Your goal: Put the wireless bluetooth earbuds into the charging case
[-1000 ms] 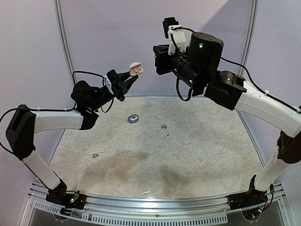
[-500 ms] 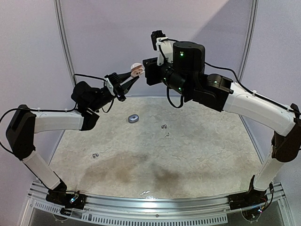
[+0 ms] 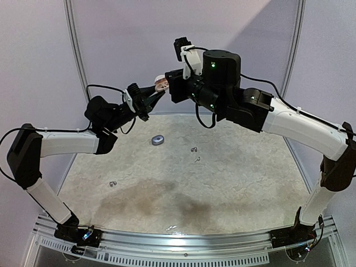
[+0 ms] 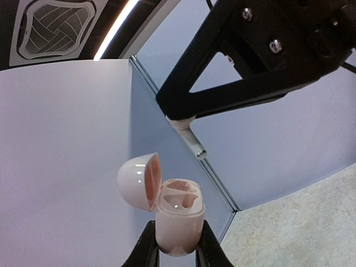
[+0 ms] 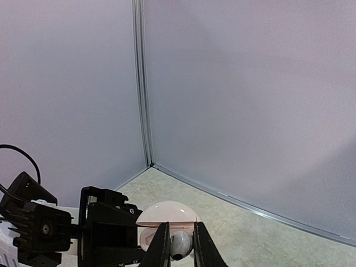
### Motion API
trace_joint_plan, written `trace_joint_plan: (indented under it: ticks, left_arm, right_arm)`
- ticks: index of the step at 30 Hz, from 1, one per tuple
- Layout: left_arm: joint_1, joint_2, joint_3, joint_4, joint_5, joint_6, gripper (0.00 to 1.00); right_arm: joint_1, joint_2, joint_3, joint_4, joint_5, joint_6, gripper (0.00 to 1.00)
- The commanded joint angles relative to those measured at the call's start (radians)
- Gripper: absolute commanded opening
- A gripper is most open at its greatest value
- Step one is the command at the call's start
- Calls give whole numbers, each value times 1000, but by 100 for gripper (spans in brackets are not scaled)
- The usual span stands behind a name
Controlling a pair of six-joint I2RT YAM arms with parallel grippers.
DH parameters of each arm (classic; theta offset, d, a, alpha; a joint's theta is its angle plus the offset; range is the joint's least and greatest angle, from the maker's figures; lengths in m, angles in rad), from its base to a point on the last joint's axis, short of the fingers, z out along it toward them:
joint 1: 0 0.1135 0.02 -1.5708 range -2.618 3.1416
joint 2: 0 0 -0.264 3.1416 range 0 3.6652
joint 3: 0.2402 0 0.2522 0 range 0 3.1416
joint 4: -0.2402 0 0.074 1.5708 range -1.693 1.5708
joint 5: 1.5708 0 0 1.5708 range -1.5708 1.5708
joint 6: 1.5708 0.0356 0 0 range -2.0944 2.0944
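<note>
— Left gripper (image 4: 177, 250)?
— Clamped on the pink case (image 4: 179, 219), lid open, held high above the table (image 3: 239, 189).
— Right gripper (image 5: 179, 247)?
— Pinching one whitish earbud (image 5: 181, 242), just beside the pink case's open mouth.
— On the table?
— Grey case (image 3: 158, 140); loose earbuds (image 3: 194, 148) near it, another well apart at left.

Pale lavender wall panels (image 3: 122, 50) close in the space, joined by slim metal strips (image 3: 75, 55). The tabletop (image 3: 239, 183) is mottled beige with darker stains (image 3: 161, 203) toward its near edge, where a ribbed aluminium rail (image 3: 183, 243) runs. Overhead, a light strip (image 4: 114, 30) glows beside a ceiling vent (image 4: 53, 28).
</note>
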Motion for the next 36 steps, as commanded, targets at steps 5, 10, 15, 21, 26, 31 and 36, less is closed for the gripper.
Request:
trace_joint_plan:
  ticks: [5, 10, 15, 21, 26, 31, 36]
  left_arm:
    - [24, -15, 13, -106, 223, -265, 0]
    - [52, -13, 59, -207, 517, -412, 0]
    - [72, 0, 125, -276, 699, -494, 0]
    - [73, 21, 216, -301, 854, -577, 0]
    - [58, 32, 285, -323, 921, -639, 0]
    - [34, 31, 310, -288, 929, -719, 0]
    - [28, 30, 316, -264, 892, -760, 0]
  right_arm:
    - [7, -26, -49, 86, -102, -184, 0]
    - [7, -145, -125, 105, -344, -321, 0]
    - [1, -215, -134, -11, -568, -501, 0]
    - [-60, -253, -134, -93, -910, -624, 0]
    - [-90, -247, -134, -77, -977, -698, 0]
    - [-90, -221, -131, -59, -983, -801, 0]
    - [-91, -237, -184, -32, -1011, -822, 0]
